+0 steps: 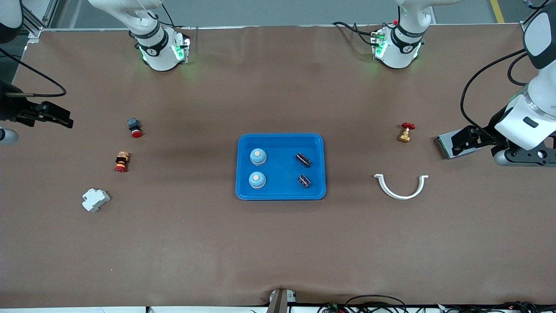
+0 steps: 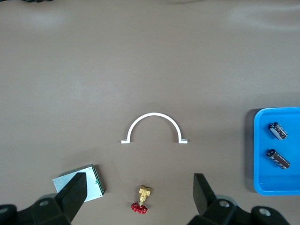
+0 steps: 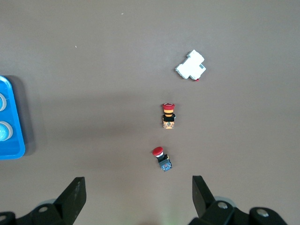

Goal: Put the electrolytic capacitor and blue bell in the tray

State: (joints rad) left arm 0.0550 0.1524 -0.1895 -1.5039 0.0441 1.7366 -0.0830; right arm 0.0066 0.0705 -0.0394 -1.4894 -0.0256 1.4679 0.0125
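tray [image 1: 280, 138]: bright-blue, shallow, rounded corners; centre of the front view, flat on the brown surface [image 1: 278, 243].
blue bells: two domed bells inside the tray, on its half toward the right arm's end; one [image 1: 258, 157] higher in the frame, the other [image 1: 257, 180] directly below it, apart from each other.
electrolytic capacitors: two dark cylinders lying on their sides in the tray's other half; upper one [image 1: 303, 159], lower one [image 1: 305, 181], not touching.
left gripper [image 2: 139, 187]: at the right edge of the front view, over the surface near a green-edged circuit board [image 1: 443, 146]; fingers spread wide, holding nothing.
right gripper [image 3: 138, 190]: at the left edge of the front view, over bare surface; fingers spread wide, holding nothing.
white half-ring clip [image 1: 401, 187]: right of centre, lower than the small brass valve with red handwheel [image 1: 406, 132].
red push button on dark body [image 1: 134, 128]: left of centre, upper.
red-capped push button switch [image 1: 122, 161]: just below it in the frame.
white terminal block [image 1: 95, 200]: lower left, well apart from the tray.
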